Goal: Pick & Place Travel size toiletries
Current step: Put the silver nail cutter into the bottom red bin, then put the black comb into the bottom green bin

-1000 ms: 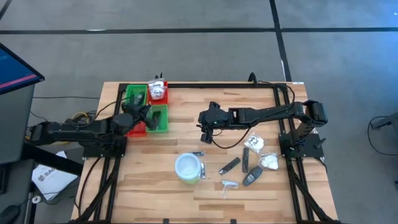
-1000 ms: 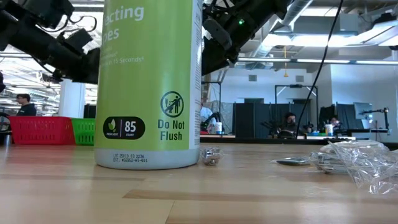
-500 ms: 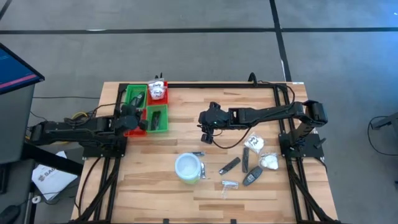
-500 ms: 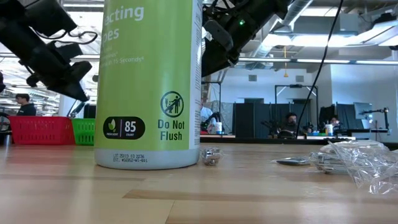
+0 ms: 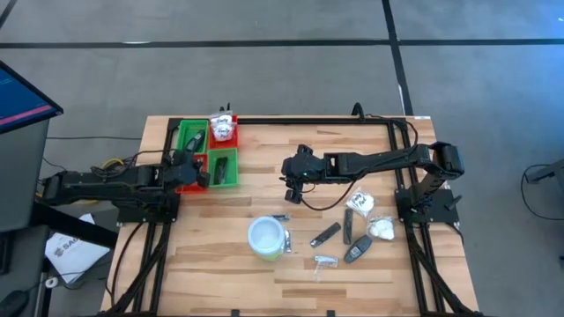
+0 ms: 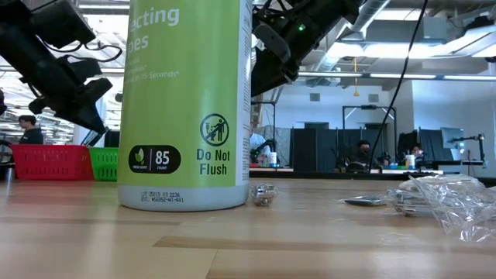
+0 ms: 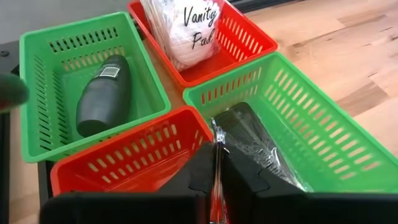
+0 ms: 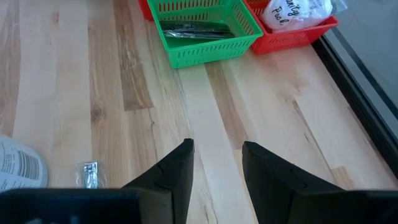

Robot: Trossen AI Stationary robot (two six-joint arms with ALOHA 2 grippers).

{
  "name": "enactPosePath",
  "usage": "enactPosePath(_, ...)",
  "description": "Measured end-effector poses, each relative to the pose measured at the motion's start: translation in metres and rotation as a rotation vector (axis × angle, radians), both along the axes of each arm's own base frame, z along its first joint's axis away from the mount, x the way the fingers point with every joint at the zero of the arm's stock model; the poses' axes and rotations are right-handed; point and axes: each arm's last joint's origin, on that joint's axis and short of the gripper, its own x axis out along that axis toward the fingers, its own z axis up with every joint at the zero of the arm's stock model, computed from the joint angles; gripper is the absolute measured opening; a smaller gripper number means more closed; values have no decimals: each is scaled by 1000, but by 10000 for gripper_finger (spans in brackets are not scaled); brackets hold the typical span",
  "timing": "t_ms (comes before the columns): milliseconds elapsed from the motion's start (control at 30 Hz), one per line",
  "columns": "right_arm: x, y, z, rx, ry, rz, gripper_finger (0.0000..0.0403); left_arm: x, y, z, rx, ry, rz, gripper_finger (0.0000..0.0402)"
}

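High view. Left gripper sits over the red and green compartment tray at the table's back left. Right gripper hangs over bare wood mid-table, holding nothing. Loose toiletries lie front right: a dark stick, a dark oval, a white lumpy packet, a clear sachet. A round white tub stands just left of them. Black cables run along the table's edges.

Low view. The tub's green side fills the near centre and blocks most of the table behind it. Crinkled clear wrapping lies at right, the tray low at left. People sit at desks in the room beyond.

Left wrist view. The fingers are pressed together with no gap, right over the rim where a red compartment meets a green one. A black wrapped item lies in that green compartment, a dark grey oval in the other green one, a white "Vanity" packet in the far red one. Possibly a sliver of wrapper shows between the fingertips; hard to say.

Right wrist view. The fingers stand apart over bare wood. A small foil sachet lies near the tub's label.
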Motion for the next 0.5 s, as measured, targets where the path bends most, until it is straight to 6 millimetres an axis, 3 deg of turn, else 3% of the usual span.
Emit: enactPosePath(500,0,3,0,1,1,9,127,0,0,0,3,0,0,105)
